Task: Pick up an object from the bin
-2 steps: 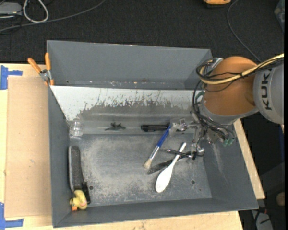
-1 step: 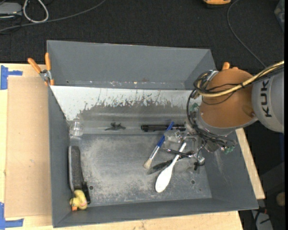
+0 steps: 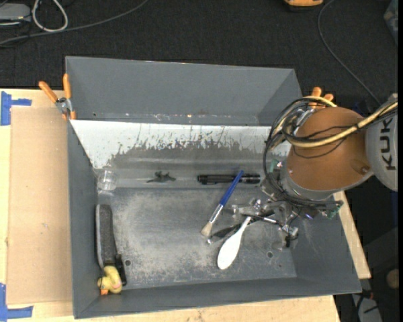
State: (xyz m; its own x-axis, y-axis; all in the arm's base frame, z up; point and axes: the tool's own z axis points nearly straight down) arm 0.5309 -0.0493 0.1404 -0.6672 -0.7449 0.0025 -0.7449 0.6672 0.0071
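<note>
The gripper [image 3: 280,224] hangs low over the right part of the floor of the grey metal bin [image 3: 181,89], its wrist under a rounded orange cover with looped cables. The arm enters from the right, which probably explains why it sits over the things on that side and not those along the left wall. I cannot tell whether the gripper is spread or closed, because the cover and a tangle of dark metal parts hide it, and nothing can be seen clamped in it.

The thing nearest to it, and in my judgement the likeliest pick, is a white plastic spoon [image 3: 230,250]. It lies flat on the floor right of centre, with its bowl toward the front wall and its handle slanting up toward the gripper, so the thin end is just beside it. A blue-handled paintbrush [image 3: 225,196] lies just beside the spoon, its top end reaching a long black pen [image 3: 228,178] at the foot of the back slope. Well apart, a long black strip [image 3: 106,237] and a small yellow rubber duck [image 3: 109,280] rest against the left wall.

The spoon is smooth and pale against the grey, with an oval bowl and a narrow handle
</note>
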